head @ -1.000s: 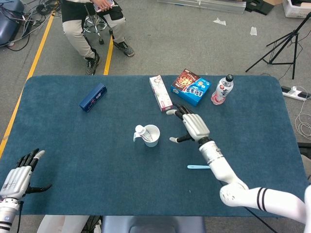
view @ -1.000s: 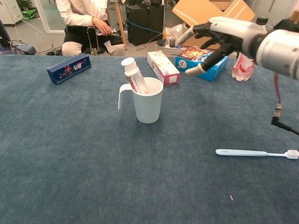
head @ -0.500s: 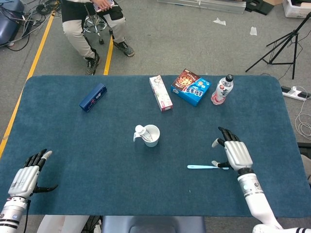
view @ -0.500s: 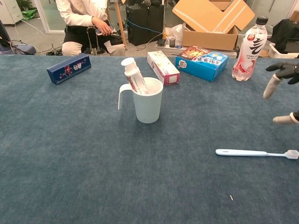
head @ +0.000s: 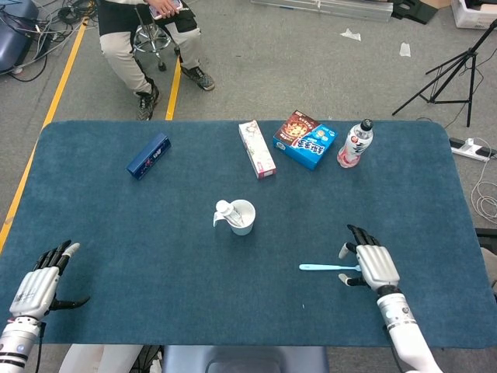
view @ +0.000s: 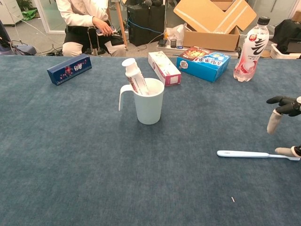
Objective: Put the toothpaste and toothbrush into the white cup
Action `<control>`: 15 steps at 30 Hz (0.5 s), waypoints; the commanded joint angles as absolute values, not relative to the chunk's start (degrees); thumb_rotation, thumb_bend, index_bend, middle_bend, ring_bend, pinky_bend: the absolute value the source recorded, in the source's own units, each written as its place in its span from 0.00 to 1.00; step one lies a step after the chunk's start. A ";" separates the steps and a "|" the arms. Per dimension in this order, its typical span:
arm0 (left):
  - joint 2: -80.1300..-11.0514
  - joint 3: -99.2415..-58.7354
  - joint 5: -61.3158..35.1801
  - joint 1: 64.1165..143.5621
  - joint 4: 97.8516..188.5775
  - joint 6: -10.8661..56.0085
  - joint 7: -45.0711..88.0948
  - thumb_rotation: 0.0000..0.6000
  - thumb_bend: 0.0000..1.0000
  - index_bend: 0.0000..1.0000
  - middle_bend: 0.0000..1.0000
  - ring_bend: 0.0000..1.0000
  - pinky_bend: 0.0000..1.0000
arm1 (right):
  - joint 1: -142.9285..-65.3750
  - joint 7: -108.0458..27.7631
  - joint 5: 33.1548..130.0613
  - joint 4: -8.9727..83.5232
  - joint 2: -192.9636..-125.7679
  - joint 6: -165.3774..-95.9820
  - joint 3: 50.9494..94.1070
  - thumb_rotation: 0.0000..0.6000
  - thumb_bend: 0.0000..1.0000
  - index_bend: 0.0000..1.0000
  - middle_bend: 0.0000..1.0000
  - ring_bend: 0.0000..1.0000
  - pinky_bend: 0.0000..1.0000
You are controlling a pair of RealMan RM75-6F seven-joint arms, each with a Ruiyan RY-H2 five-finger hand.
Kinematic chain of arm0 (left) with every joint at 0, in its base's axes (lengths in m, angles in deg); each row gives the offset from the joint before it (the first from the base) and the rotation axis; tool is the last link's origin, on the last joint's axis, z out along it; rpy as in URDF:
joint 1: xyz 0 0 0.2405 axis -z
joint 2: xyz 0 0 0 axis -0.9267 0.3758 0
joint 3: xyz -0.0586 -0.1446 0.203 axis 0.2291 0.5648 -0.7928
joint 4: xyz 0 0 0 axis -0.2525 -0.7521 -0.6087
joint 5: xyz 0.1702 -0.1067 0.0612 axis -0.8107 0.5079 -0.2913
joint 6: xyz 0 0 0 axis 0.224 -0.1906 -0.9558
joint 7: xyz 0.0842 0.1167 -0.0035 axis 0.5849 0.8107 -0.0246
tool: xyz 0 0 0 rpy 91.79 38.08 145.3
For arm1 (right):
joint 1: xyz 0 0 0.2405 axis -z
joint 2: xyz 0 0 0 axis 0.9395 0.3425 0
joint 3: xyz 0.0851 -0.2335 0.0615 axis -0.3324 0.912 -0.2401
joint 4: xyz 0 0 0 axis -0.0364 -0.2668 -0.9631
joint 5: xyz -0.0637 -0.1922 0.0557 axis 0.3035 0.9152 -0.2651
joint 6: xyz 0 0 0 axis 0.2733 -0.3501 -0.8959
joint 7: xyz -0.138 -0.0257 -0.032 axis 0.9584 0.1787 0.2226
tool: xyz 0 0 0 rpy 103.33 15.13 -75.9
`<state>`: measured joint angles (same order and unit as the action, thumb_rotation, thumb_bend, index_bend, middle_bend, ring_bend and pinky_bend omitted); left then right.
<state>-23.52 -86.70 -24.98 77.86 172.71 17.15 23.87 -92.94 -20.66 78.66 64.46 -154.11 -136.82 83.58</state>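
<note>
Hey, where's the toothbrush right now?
The toothbrush lies flat on the table's right side, right of the white cup, its far end at the right hand.

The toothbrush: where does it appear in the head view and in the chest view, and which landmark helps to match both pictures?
Head view: the toothbrush lies flat on the table, lower right of centre, its right end at the right hand.
Chest view: the toothbrush lies at the right edge, below mid height.
Shared landmark: the white cup holding the toothpaste, up and left of the toothbrush in both.
</note>
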 commanded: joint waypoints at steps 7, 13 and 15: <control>-23.48 -86.78 -25.21 77.56 172.30 16.91 22.81 1.00 0.00 0.04 0.00 0.00 0.00 | -93.32 -19.52 77.84 60.80 -157.58 -133.82 82.43 1.00 0.12 0.48 0.07 0.00 0.15; -23.35 -86.86 -25.38 77.31 172.00 16.76 22.07 1.00 0.00 0.04 0.00 0.00 0.00 | -94.15 -18.50 77.27 59.12 -159.46 -131.87 81.54 1.00 0.15 0.48 0.07 0.00 0.15; -23.30 -86.88 -25.43 77.20 171.92 16.67 21.76 1.00 0.00 0.04 0.00 0.00 0.00 | -94.50 -17.98 77.05 58.58 -160.08 -131.24 81.26 1.00 0.16 0.49 0.07 0.00 0.15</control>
